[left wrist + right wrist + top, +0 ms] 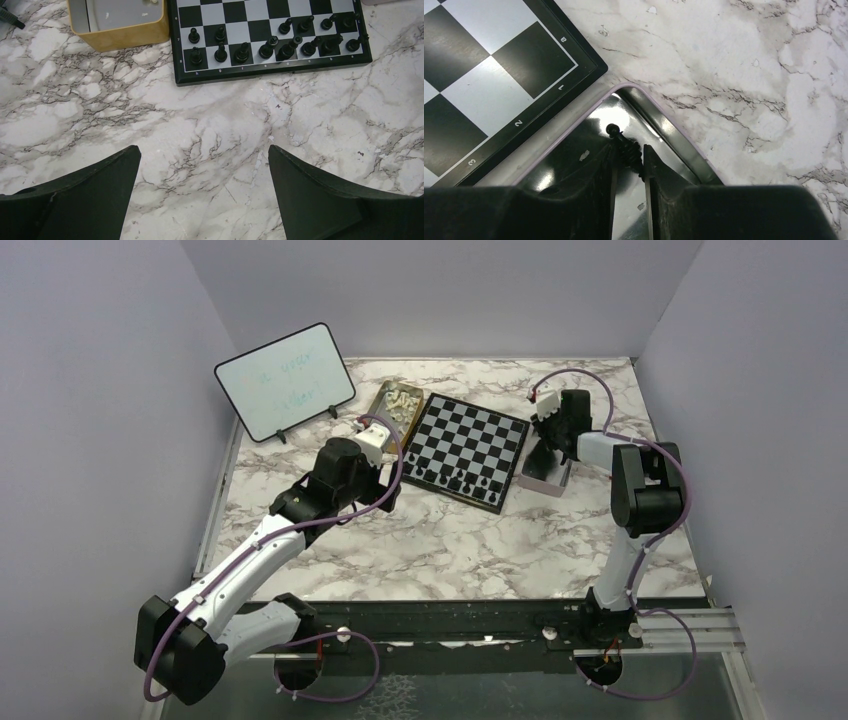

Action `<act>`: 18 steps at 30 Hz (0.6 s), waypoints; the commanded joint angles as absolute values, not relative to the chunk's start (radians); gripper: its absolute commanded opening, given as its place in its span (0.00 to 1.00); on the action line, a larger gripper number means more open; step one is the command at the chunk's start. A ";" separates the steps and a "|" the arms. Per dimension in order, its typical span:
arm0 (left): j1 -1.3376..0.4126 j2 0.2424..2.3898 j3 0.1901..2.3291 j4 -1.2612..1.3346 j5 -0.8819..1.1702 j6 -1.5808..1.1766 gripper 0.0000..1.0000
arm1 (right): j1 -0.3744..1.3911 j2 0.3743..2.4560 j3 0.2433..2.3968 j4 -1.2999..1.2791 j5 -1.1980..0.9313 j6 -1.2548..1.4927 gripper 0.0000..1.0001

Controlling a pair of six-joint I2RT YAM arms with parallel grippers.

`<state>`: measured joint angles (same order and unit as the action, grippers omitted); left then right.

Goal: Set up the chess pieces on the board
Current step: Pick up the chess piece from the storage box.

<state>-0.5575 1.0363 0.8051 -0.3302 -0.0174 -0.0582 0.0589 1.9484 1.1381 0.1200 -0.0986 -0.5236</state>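
Reaching for a black chessman [626, 147], the right gripper [629, 162] doesn't hold it yet; it lies lengthwise, head outward.

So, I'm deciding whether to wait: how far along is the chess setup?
Partly done. On the board, black pieces fill most of the two near rows, with a gap in the second. The right gripper is reaching for another black piece in the shiny tray. Left to do: the cream pieces, in the gold tin; the far rows are bare. The left gripper is open and empty.
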 commanded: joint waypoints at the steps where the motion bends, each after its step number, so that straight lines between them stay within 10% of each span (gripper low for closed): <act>1: -0.560 1.024 0.813 -0.311 -0.039 -0.045 0.99 | 0.060 1.923 1.150 0.039 -0.169 -0.509 0.29; 18: -0.560 1.009 0.812 -0.311 -0.037 -0.045 0.99 | 0.061 1.906 1.136 -0.016 -0.110 -0.508 0.34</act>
